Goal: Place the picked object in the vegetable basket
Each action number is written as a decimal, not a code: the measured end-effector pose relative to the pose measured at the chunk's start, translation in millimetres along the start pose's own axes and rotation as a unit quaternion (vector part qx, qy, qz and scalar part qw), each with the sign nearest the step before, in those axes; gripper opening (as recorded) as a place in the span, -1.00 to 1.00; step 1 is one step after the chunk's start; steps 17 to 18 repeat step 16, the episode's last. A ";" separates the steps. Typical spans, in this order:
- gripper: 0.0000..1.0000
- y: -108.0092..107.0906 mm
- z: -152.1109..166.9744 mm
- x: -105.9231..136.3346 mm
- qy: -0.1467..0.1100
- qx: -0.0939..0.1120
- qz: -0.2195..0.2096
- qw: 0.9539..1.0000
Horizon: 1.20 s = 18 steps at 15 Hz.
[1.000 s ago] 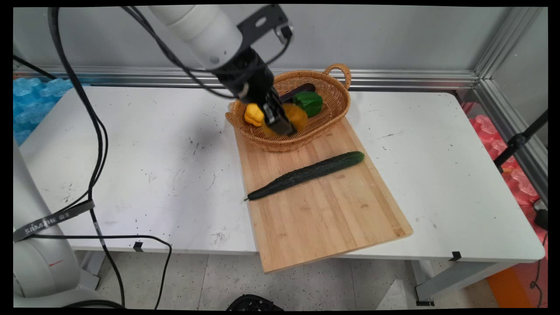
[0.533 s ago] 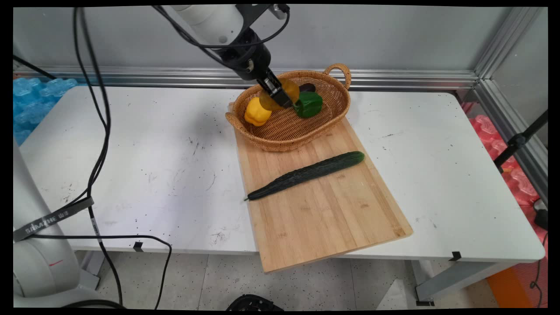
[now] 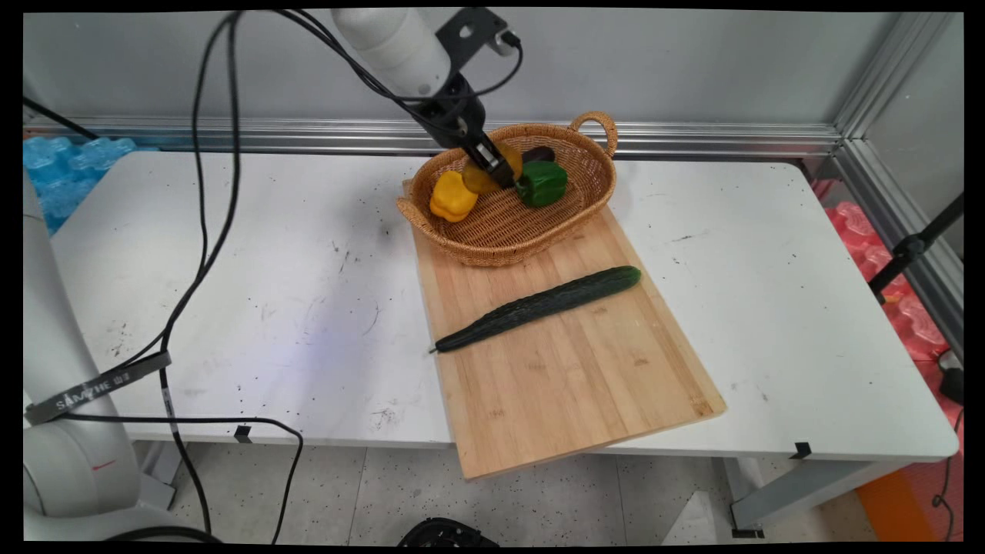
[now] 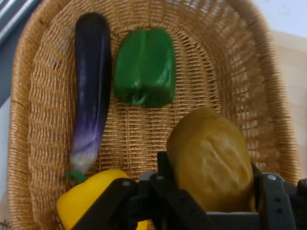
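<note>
My gripper (image 3: 496, 164) is shut on a yellow-brown potato (image 3: 482, 180) and holds it just above the inside of a wicker basket (image 3: 531, 248). In the hand view the potato (image 4: 211, 158) sits between the black fingers (image 4: 165, 167) of the gripper (image 4: 211, 194), over the basket's woven floor (image 4: 240, 72). Below it in the basket lie a yellow pepper (image 3: 452, 196) (image 4: 86, 201), a green pepper (image 3: 542, 183) (image 4: 144, 67) and a purple eggplant (image 3: 539, 154) (image 4: 91, 86).
The basket stands on the far end of a wooden cutting board (image 3: 569, 377). A long dark cucumber (image 3: 539, 306) lies slantwise across the board. Black cables (image 3: 200, 192) hang over the table's left half.
The gripper has sunk toward the basket's floor with the potato in it and drifted toward the back. The peppers and cucumber have stayed put.
</note>
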 end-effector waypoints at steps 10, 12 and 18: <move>-1.00 -8.5 88.8 -2.6 -0.032 0.000 -0.020 0.999; -1.00 -7.7 100.7 -1.7 -0.032 -0.004 -0.018 0.999; 1.00 -7.6 113.0 -0.5 -0.028 -0.007 -0.011 1.000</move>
